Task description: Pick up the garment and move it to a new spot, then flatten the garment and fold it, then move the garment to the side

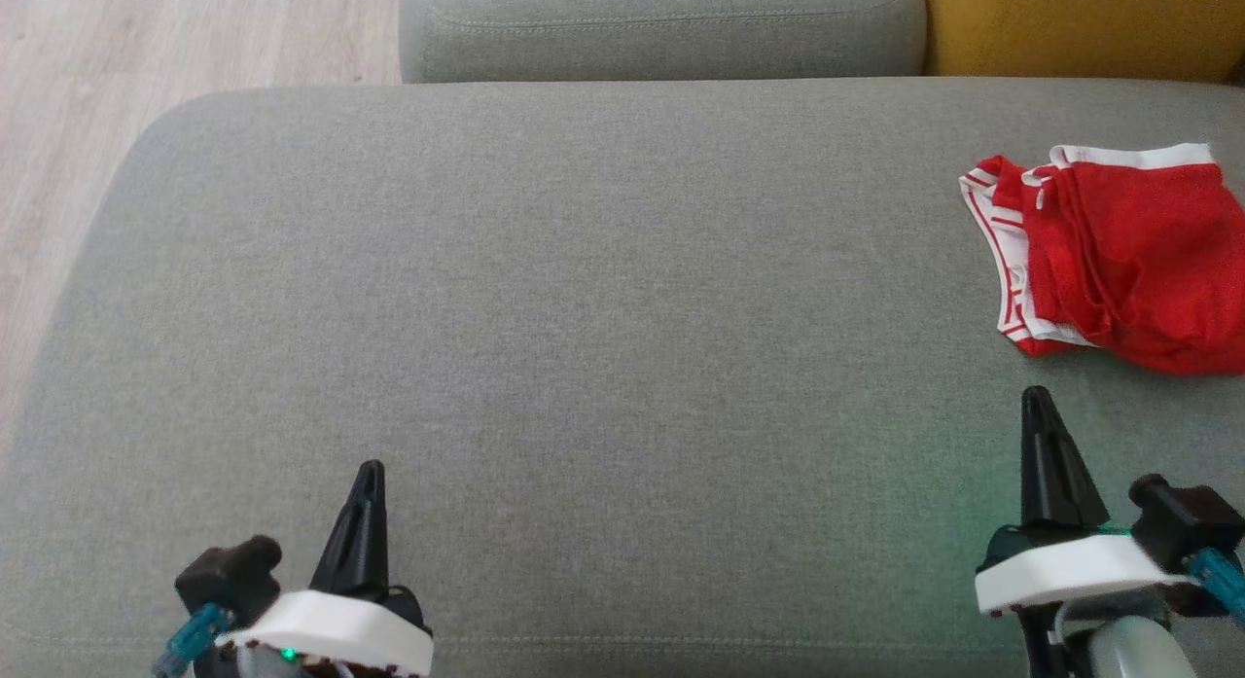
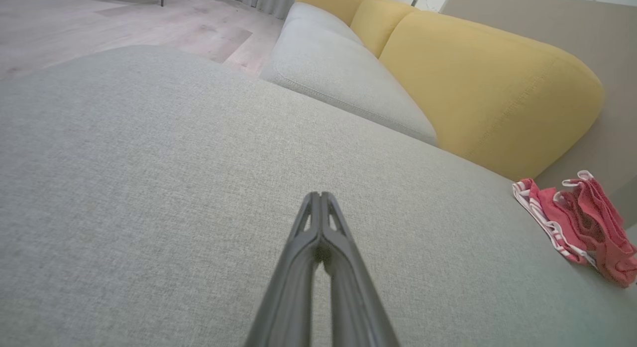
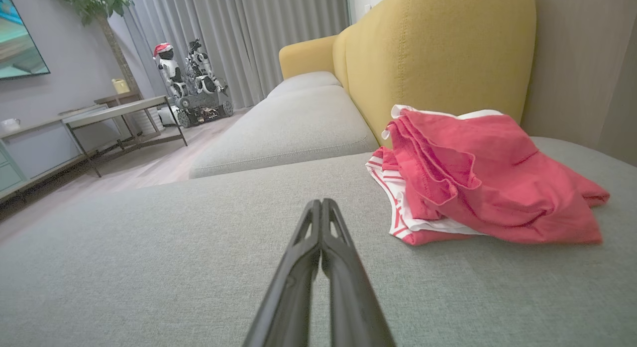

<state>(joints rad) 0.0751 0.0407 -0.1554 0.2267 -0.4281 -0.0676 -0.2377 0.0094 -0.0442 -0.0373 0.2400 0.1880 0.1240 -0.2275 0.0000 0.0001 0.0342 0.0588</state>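
Wooden floor (image 1: 146,36) lies beyond the far-left edge of the grey sofa seat (image 1: 584,269), well to the left of both arms. Left jaws: pressed together along their length, nothing between them; the dark fingers (image 1: 362,522) point forward over bare grey fabric, and the left wrist view confirms the fingers (image 2: 298,267) meet at the tip. Ahead of the left jaws, across open seat, a second grey cushion (image 1: 661,26) butts against the seat's far edge. Right jaws: likewise pressed together and holding nothing, fingers (image 1: 1050,464) pointing forward, with the fingers (image 3: 293,277) closed tip to tip in the right wrist view. Whether either tip touches the fabric below cannot be determined from these angles. The garment (image 1: 1128,260), red with white trim and a red-and-white striped band, lies folded in a compact, layered bundle on the seat, ahead of the right jaws and slightly to their right, near the tip but apart from it. From the left jaws the garment (image 2: 577,217) sits well apart, far off to their right. In the right wrist view the garment (image 3: 487,187) rests near the foot of the yellow backrest (image 3: 438,53), which stands beyond it.
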